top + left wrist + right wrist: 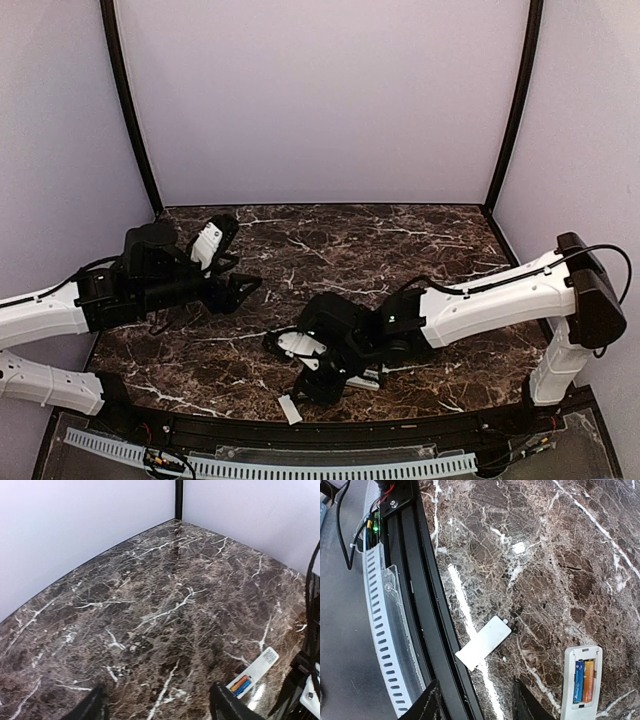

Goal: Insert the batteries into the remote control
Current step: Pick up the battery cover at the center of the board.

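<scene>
The white remote control [582,682] lies back-up on the marble with its battery bay uncovered. Two batteries sit side by side in the bay, a blue one [578,681] and an orange one [589,681]. The left wrist view shows the remote control [254,671] at the right, with the orange and blue batteries [240,684] in it. My right gripper [477,705] hovers open and empty, just left of the remote. My left gripper [160,707] is open over bare marble, well to the left of the remote. From above, the right gripper [310,385] hides most of the remote [368,381].
A small flat white cover piece [484,642] lies loose at the table's near edge, partly over the black rail [432,630]. It also shows from above, the cover piece [290,408]. Purple walls close the back and sides.
</scene>
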